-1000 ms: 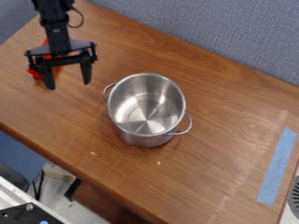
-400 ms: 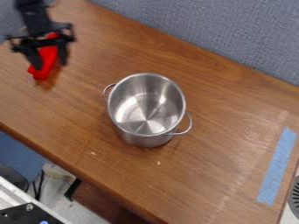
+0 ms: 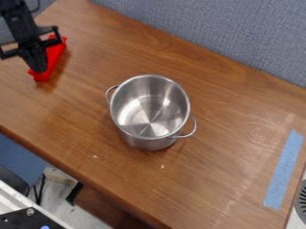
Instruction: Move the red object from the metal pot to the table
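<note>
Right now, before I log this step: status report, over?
Claw clear of red object, low over table, left end. Metal pot empty. Nothing in the way.

Shiny steel pot (image 3: 150, 136), wood-grain table (image 3: 239, 112), plastic-looking red object (image 3: 50, 60).

Single elevated oblique view, mid-distance, facing down across the table (image 3: 233, 107), mostly rightward of the gripper (image 3: 38, 55).
</note>
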`<act>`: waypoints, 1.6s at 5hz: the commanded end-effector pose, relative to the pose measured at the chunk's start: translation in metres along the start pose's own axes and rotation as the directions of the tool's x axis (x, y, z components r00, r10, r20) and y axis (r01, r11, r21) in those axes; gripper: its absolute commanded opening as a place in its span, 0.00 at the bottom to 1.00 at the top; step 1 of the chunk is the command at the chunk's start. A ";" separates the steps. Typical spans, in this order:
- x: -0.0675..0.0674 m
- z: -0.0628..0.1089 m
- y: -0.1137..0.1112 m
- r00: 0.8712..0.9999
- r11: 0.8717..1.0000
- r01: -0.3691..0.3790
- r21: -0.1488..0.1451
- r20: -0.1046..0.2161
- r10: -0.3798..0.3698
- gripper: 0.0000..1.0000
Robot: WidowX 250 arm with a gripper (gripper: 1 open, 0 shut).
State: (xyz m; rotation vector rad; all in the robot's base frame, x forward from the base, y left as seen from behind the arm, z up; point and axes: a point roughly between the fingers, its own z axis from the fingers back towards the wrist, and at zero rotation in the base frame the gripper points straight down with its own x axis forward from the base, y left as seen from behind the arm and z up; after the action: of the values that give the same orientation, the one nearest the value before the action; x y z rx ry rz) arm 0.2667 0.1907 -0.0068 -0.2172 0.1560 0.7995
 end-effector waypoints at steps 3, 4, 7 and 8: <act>0.046 -0.013 -0.042 0.968 0.990 -0.132 -0.041 0.208 0.138 0.00; 0.041 -0.006 -0.079 0.972 0.997 -0.066 -0.027 0.223 0.070 0.00; 0.020 0.001 -0.132 0.969 1.000 0.012 0.029 0.246 -0.018 0.00; 0.018 0.004 -0.111 0.967 0.992 -0.127 0.027 0.226 0.117 0.00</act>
State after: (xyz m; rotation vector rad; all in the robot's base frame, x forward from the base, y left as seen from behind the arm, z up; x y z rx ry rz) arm 0.3488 0.1215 -0.0310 -0.0720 0.0815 0.9314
